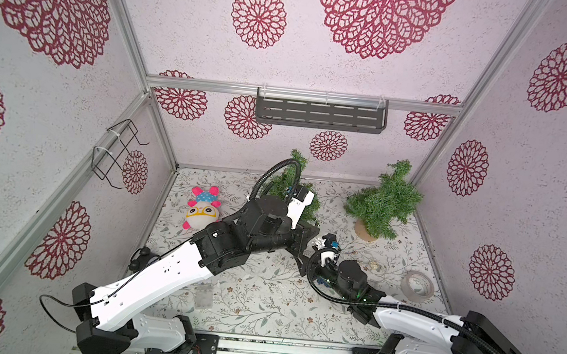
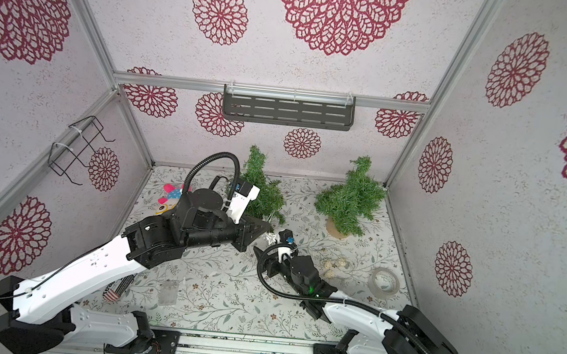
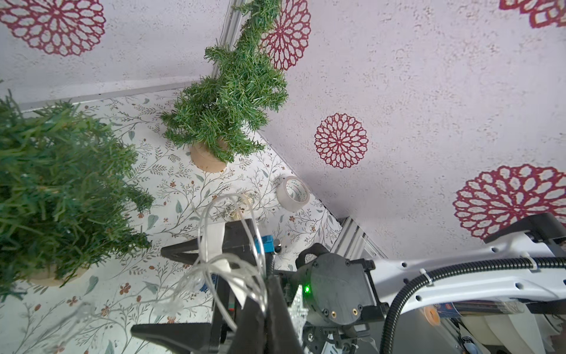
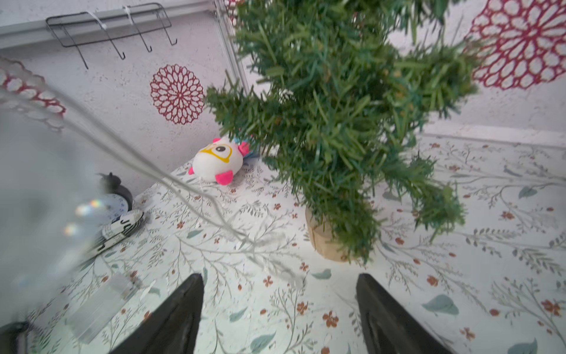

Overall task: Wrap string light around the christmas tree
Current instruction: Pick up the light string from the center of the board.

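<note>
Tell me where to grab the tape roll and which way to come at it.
Probably pinch the tape roll by its ring wall from above, one finger down the open core, one outside. It lies flat on the table, hole up. The right wall stands close, so take the section facing the table's middle.

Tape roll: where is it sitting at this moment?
In both top views the tape roll lies on the table at its right side, close to the right wall, between the right-hand christmas tree and the right arm.
</note>
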Controlling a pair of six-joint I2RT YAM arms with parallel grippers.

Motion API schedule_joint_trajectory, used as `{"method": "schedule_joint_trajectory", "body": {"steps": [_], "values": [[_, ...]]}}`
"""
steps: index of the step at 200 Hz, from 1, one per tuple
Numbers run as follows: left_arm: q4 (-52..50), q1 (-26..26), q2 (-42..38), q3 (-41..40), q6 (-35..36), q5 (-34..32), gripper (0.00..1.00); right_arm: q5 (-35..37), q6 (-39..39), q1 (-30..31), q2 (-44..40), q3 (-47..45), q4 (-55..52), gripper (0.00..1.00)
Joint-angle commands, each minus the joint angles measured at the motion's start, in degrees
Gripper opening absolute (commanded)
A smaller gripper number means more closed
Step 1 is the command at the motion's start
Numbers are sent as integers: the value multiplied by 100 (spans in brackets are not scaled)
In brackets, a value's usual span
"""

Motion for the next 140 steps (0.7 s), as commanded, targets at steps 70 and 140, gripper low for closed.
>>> {"method": "schedule_joint_trajectory", "body": {"steps": [70,140], "values": [[302,19,6,195,461,-17,0,123,-306,26,721,583,1399,74],[544,330,-278,-138,372,85,0,551,-205,-25,280,270,1113,17]]}}
